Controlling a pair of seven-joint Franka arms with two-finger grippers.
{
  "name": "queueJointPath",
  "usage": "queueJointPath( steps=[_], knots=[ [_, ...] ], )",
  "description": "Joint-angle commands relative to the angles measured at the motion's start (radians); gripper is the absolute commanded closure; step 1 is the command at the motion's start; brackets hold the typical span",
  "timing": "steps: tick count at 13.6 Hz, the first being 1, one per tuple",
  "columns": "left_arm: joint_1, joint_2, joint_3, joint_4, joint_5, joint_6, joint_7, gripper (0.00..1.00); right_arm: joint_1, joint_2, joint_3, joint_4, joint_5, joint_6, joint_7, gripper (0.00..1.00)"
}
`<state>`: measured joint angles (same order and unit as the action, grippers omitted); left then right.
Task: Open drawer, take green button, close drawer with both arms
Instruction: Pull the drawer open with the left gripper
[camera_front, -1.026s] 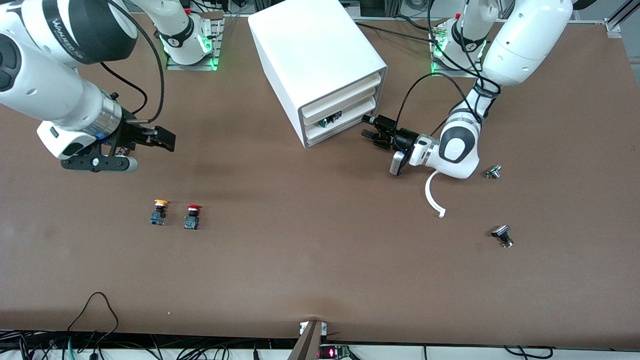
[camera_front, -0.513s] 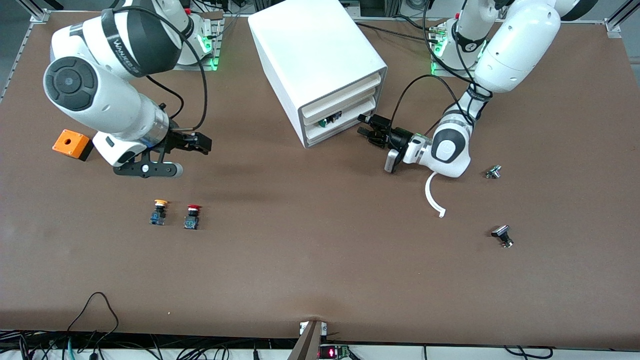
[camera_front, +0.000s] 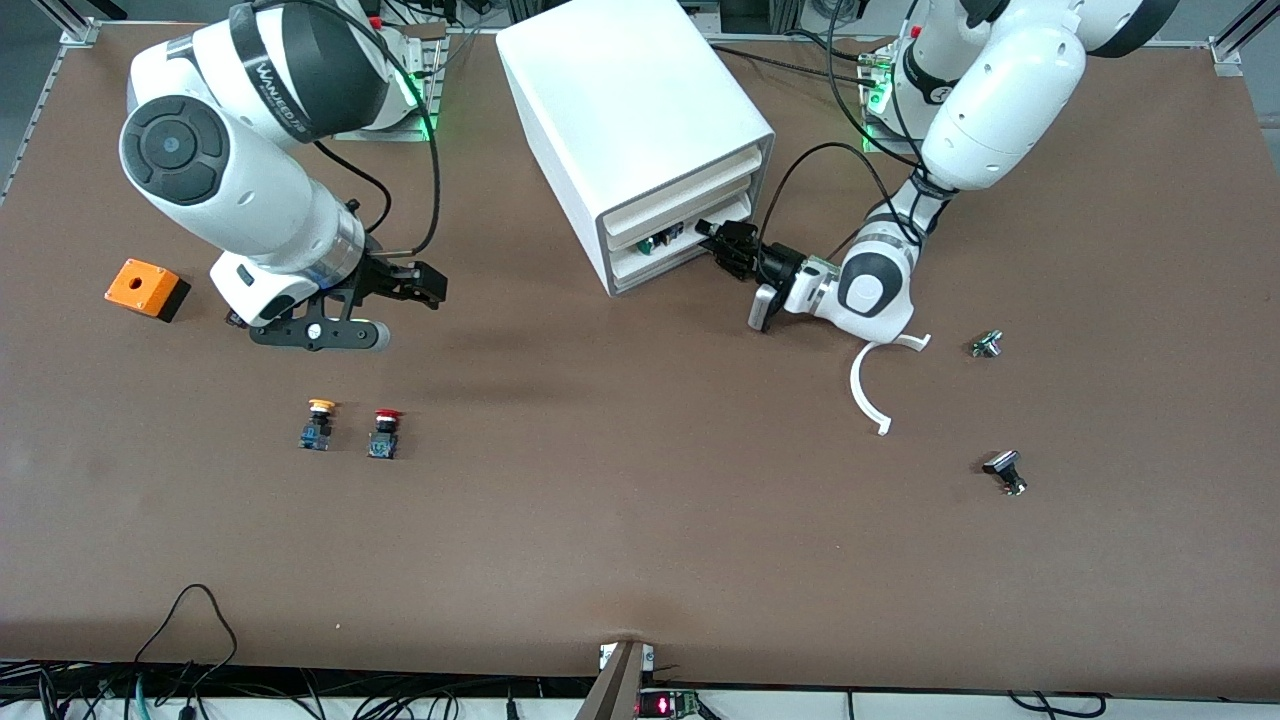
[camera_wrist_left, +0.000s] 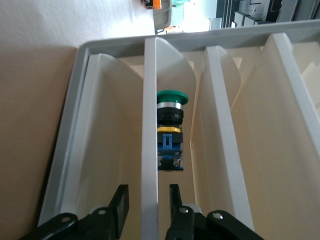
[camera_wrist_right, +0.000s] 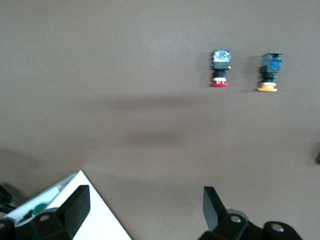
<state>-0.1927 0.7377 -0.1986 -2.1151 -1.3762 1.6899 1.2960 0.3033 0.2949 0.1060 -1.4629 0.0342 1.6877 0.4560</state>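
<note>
The white cabinet (camera_front: 630, 100) stands near the robots' end of the table. The drawer (camera_front: 665, 268), its second from the bottom, sits pushed in. The green-capped button (camera_front: 650, 243) shows through the gap above that drawer's front. In the left wrist view the button (camera_wrist_left: 170, 130) lies inside, past the drawer's white front lip (camera_wrist_left: 151, 125). My left gripper (camera_front: 712, 240) is at the drawer's front. Its open fingers (camera_wrist_left: 120, 205) straddle the lip without touching it, as the left wrist view (camera_wrist_left: 146, 205) shows. My right gripper (camera_front: 415, 288) is open and empty over bare table, also in the right wrist view (camera_wrist_right: 145, 200).
A yellow-capped button (camera_front: 320, 424) and a red-capped button (camera_front: 385, 433) stand nearer the front camera than my right gripper. An orange box (camera_front: 146, 288) lies at the right arm's end. A white curved strip (camera_front: 868, 395) and two small metal parts (camera_front: 987, 344) (camera_front: 1005, 470) lie at the left arm's end.
My left gripper has moved in to the drawer's front and now straddles its lip. My right arm has swung toward the cabinet, uncovering the orange box.
</note>
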Motion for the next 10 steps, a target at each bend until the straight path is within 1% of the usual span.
queueJointPath(
  steps=[1,2,4,6,8,10],
  knots=[
    [-0.005,-0.004,0.001,-0.016,-0.030,0.008,0.043,0.92,0.013,0.038,-0.003,0.065,0.010,0.029,0.036,0.00],
    [0.001,-0.006,0.002,-0.011,-0.030,0.008,0.040,1.00,0.013,0.039,-0.003,0.065,0.012,0.050,0.042,0.00],
    [0.015,-0.008,0.011,-0.002,-0.020,0.007,0.028,1.00,0.034,0.046,-0.003,0.069,0.009,0.081,0.047,0.01],
    [0.030,-0.006,0.021,0.033,-0.018,0.007,-0.003,1.00,0.048,0.058,-0.003,0.076,0.010,0.095,0.075,0.00],
    [0.039,-0.004,0.031,0.078,-0.017,0.007,-0.070,1.00,0.069,0.082,-0.003,0.117,0.009,0.095,0.105,0.00],
    [0.039,0.000,0.065,0.136,-0.015,0.007,-0.128,1.00,0.076,0.108,-0.003,0.160,0.009,0.096,0.119,0.00]
  ],
)
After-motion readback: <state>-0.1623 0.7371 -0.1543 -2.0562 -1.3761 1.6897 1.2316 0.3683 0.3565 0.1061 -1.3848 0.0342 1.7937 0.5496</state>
